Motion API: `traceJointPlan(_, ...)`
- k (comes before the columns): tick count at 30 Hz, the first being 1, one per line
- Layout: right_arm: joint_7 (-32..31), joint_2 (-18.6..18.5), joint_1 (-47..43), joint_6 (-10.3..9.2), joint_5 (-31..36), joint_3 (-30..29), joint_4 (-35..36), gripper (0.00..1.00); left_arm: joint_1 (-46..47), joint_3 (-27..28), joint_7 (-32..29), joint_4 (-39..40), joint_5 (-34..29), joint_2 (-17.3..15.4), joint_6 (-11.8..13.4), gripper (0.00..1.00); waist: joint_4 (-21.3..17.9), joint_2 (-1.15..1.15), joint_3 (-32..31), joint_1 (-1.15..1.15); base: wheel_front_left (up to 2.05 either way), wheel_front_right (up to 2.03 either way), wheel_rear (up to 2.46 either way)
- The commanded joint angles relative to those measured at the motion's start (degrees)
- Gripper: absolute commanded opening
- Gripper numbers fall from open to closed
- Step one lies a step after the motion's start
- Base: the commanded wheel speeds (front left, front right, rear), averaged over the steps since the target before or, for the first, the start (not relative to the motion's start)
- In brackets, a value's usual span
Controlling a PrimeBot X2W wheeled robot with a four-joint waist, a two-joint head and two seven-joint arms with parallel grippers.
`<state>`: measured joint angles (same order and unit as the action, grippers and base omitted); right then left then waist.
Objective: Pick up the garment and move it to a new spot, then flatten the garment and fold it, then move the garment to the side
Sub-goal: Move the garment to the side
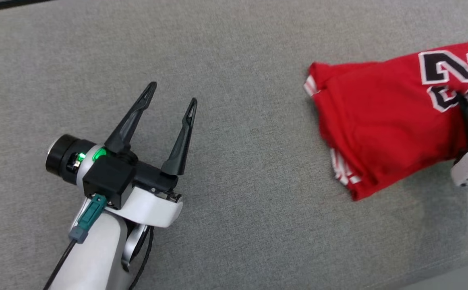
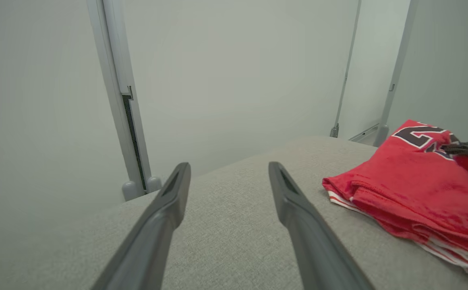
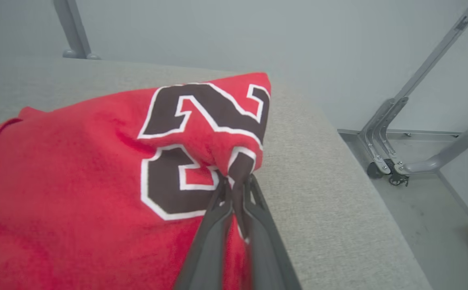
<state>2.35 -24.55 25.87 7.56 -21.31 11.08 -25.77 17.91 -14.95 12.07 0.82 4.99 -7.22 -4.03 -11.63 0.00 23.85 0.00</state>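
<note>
The garment (image 1: 383, 117) is a red jersey with black, white-edged numbers, folded into a compact stack on the right side of the grey padded table. My right gripper (image 1: 465, 100) is shut on the garment's far right edge, pinching the cloth (image 3: 238, 177) by the numbers and lifting that corner slightly. My left gripper (image 1: 172, 95) hovers open over bare table well to the left of the garment, nothing between its fingers (image 2: 165, 201). The left wrist view has the garment (image 2: 411, 189) at the right, with the right gripper's fingers (image 2: 467, 148) on it.
The grey table surface (image 1: 234, 169) stretches wide between the left gripper and the garment. Its right edge (image 3: 363, 189) drops to the floor close beside the garment, with a metal frame leg (image 3: 391, 157) below. A pale wall and posts (image 2: 117, 96) stand behind the table.
</note>
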Motion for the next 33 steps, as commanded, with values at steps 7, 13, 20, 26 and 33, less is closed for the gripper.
traceJointPlan(7, 4.55, -5.34, 10.81, -0.13, -0.72, -6.74, -9.67, 0.0, 7.07, -3.34, -2.01, 5.35, -1.67, -1.17, -1.6, 1.0, -0.61, 0.0, 11.65, 0.0, 0.0, 0.0, 0.0)
traceJointPlan(13, 7.56, -6.08, 17.42, -0.14, -3.13, -8.2, -17.46, 0.16, 8.85, -3.77, -2.17, 7.01, -1.88, -2.21, -1.46, 1.0, 0.93, 0.0, 14.46, 0.0, 0.0, 0.0, 0.0)
traceJointPlan(20, 10.2, -6.19, 18.45, -0.14, -2.16, -10.34, -25.84, 1.0, 7.14, -3.76, -1.53, 6.07, -0.89, -2.66, -1.23, 1.0, 1.88, 0.0, 12.72, 0.0, 0.0, 0.0, 0.0)
traceJointPlan(26, 12.84, -3.72, 11.4, -0.13, -3.4, -13.04, -23.22, 1.0, 3.19, -3.14, -0.17, 3.2, 0.71, -2.31, 0.06, 1.0, 2.09, 0.0, 6.63, 0.0, 0.0, 0.0, 0.0)
traceJointPlan(33, 12.85, 4.56, -2.74, -0.13, 0.64, -18.34, -4.28, 1.0, -3.17, -1.5, 0.61, -0.03, 3.1, -2.18, 2.25, 1.0, 2.48, 0.0, -1.31, 0.0, 0.0, 0.0, 0.0)
